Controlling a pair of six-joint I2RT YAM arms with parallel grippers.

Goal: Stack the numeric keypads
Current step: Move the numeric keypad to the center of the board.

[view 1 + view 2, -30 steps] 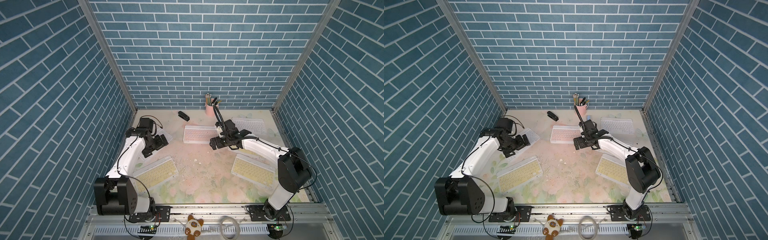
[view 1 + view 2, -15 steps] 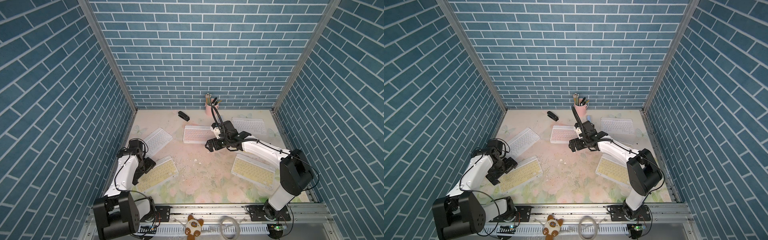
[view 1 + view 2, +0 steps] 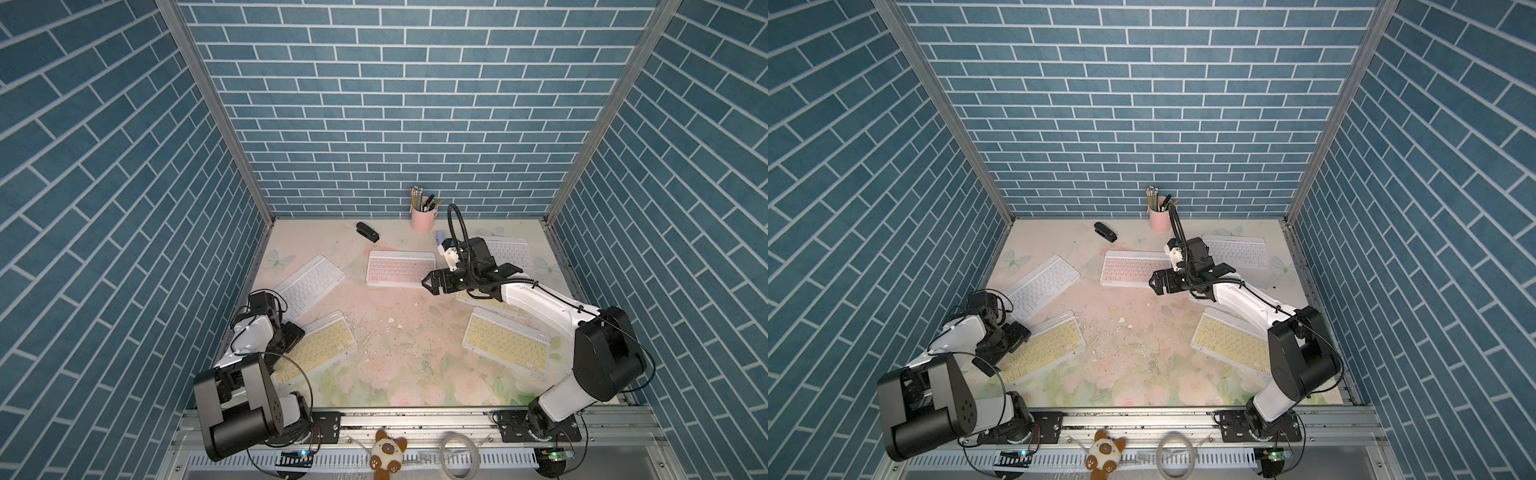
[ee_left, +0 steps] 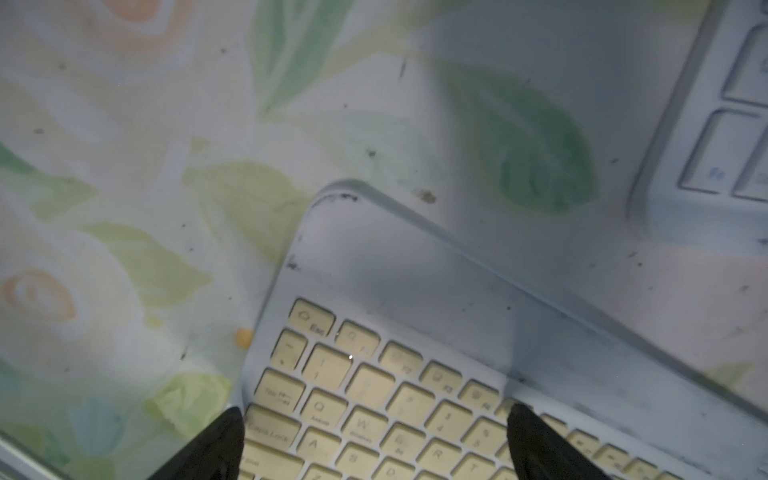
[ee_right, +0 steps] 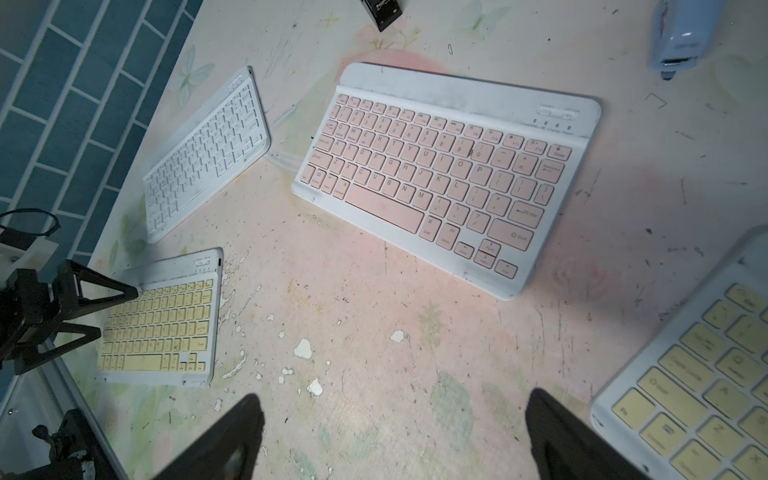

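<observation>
**Nothing stacked yet, both sets of jaws apart and empty**

By the worktop's [image 3: 395,374] left edge a white-keyed compact keyboard [image 3: 309,284] lies askew. Just in front of it lies the front-left yellow-keyed keyboard [image 3: 322,348]. The left jaws hang apart over that keyboard's end by the left edge and clamp nothing. In the left wrist view one fingertip [image 4: 220,440] sits at its short side and the other is over the keys.

Toward the middle of the back edge lies the pink-keyed keyboard [image 3: 400,269]. The right jaws stand wide apart over bare worktop just beside its right end.

Further right are the front-right yellow-keyed keyboard [image 3: 505,341], another partly hidden under the right arm, and the back-right white-keyed keyboard [image 3: 507,251].

Each keyboard lies slim and flat, so closing jaws may skid it instead of lifting it. A grip at one end would probably let it droop, twist or drop.
</observation>
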